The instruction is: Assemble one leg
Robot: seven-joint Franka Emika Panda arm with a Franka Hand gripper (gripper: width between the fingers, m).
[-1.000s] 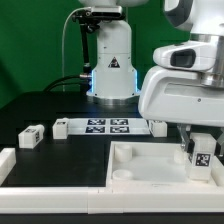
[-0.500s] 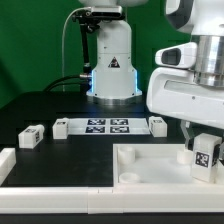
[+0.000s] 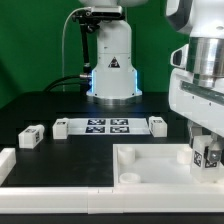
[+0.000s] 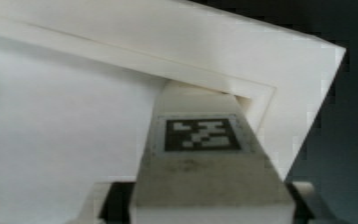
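Observation:
My gripper (image 3: 207,152) is shut on a leg (image 3: 211,156), a small white block with a black-and-white tag. It holds the leg at the near right corner of the white square panel (image 3: 150,165), seen from the exterior view. In the wrist view the leg (image 4: 202,140) fills the space between the gripper (image 4: 202,208) fingers, and its far end sits at the raised rim corner of the panel (image 4: 69,120). I cannot tell whether the leg touches the panel.
Three more legs lie on the black table: one at the exterior view's left (image 3: 31,136), one beside the marker board (image 3: 60,127), one at its right end (image 3: 158,124). The marker board (image 3: 107,126) lies behind the panel. A white block (image 3: 8,162) stands at the left edge.
The gripper has turned in place, turning the held leg with it at the panel's right corner. The loose legs have not moved.

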